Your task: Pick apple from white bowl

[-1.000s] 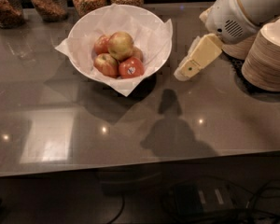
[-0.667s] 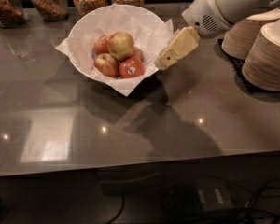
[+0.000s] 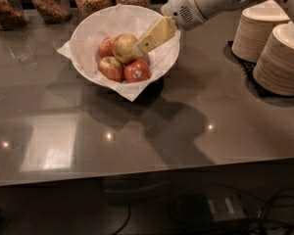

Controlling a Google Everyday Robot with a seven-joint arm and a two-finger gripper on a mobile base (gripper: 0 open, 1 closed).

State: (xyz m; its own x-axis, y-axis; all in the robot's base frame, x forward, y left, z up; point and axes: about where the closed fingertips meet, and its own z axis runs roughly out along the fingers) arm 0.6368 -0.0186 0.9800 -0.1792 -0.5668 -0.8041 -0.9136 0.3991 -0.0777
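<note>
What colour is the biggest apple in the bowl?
The apple is yellow-green, blushed red, in the camera view; the gripper is beside it.

white bowl [image 3: 79,31]: lined with paper [image 3: 131,89]
apple [image 3: 124,48]: uppermost fruit in the white bowl
gripper [image 3: 141,46]: over the white bowl's right side, tip at the apple

The apple [image 3: 124,48] is the largest fruit, yellow-green with a reddish blush, and lies uppermost and near the centre of the white bowl [image 3: 83,27], resting on the smaller apples [image 3: 111,68]. The bowl is round and deep and stands upright on the dark counter [image 3: 137,131]. It is lined with crumpled white paper, whose corners overhang the rim. The gripper [image 3: 141,46] sits at the apple's right flank, apparently touching it.
</note>
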